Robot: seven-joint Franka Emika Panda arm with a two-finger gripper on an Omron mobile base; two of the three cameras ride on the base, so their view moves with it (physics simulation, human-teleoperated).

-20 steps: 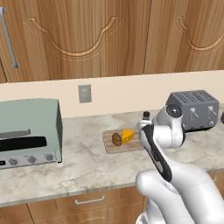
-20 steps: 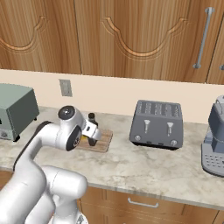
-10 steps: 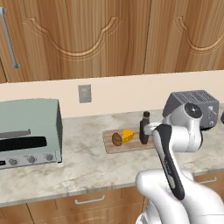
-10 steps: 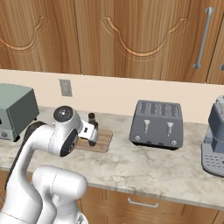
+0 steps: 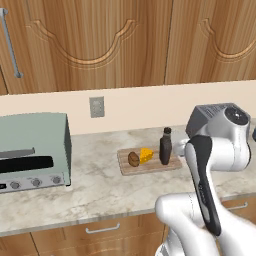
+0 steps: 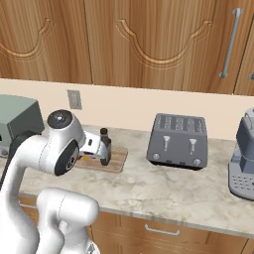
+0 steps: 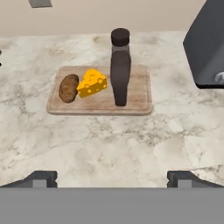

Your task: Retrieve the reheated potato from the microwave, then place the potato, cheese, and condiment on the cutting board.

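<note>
The wooden cutting board [image 7: 135, 103] lies on the marble counter. On it rest the brown potato [image 7: 68, 88] at the left, the yellow cheese [image 7: 92, 82] wedge against it, and the dark condiment [image 7: 120, 70] bottle upright at the right. The left base view shows the same row: potato [image 5: 133, 159], cheese [image 5: 146, 155], condiment [image 5: 165, 146], on the board [image 5: 150, 167]. My gripper [image 7: 113, 178] hangs back from the board's near edge, open, with nothing between its fingertips [image 7: 41, 177]. From the right base view the condiment [image 6: 104, 145] stands just beyond my hand. The microwave is out of view.
A pale green toaster oven [image 5: 32, 150] stands at the counter's left. A grey toaster [image 6: 178, 141] sits right of the board, its corner close by in the hand view [image 7: 205, 43]. A coffee machine [image 6: 243, 158] is at the far right. Wooden cabinets hang overhead.
My arm has drawn back from the cutting board, with the elbow swinging right in the left base view. The gripper stayed open. Potato, cheese and bottle have not moved.
</note>
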